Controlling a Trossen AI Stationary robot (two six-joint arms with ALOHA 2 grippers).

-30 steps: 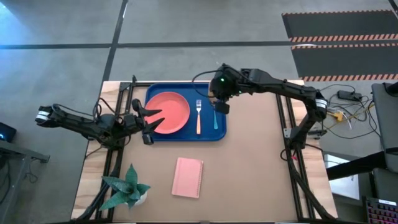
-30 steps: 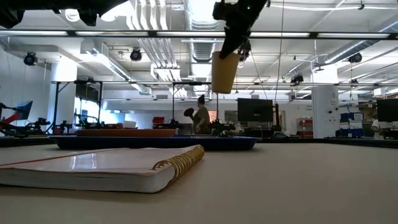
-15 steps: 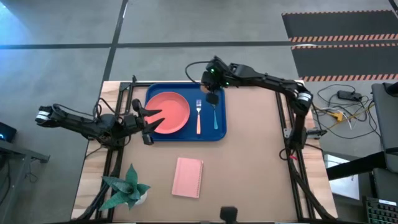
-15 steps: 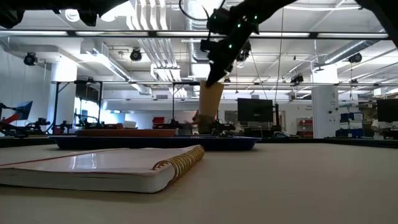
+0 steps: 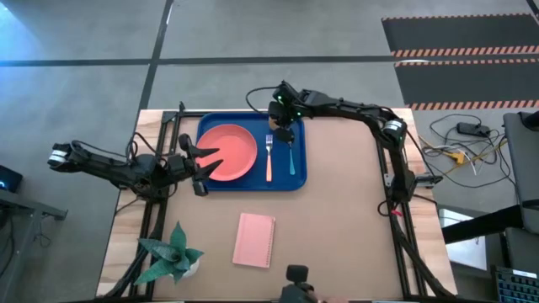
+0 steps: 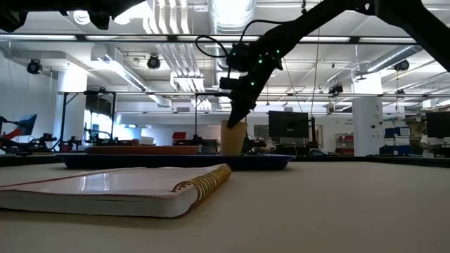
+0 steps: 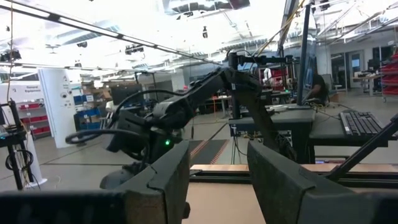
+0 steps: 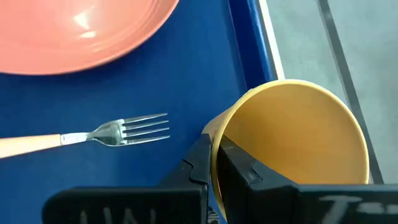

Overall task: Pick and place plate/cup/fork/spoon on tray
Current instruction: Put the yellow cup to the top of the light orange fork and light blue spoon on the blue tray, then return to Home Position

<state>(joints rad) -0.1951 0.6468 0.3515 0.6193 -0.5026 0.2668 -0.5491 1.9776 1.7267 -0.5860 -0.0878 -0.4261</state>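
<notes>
The orange-yellow cup (image 8: 292,137) stands upright at the far part of the blue tray (image 5: 253,183), near its far rim; it also shows in the low view (image 6: 233,137). My right gripper (image 6: 239,112) comes down on the cup from above and is shut on it. The coral-pink plate (image 5: 227,151), the orange-handled fork (image 5: 269,158) and the blue-handled spoon (image 5: 292,158) lie on the tray. My left gripper (image 5: 205,168) is open and empty at the tray's left edge, beside the plate. My right gripper holds the cup by its rim (image 8: 219,140), one finger inside the cup and one outside against the wall. The fingers come from above, pointing down. The cup is upright, mouth up; its base is behind the tray's near rim in the low view, so touching cannot be told.
A pink spiral notebook (image 5: 254,240) lies on the table nearer the front edge. A green potted plant (image 5: 173,257) stands at the front left corner. Bare tabletop lies to the right of the tray.
My right gripper has carried the cup down and toward the table's left and far edge. The cup hung clear above the tray a second ago and now sits low at the tray's far part, still upright. My left gripper has kept still.
</notes>
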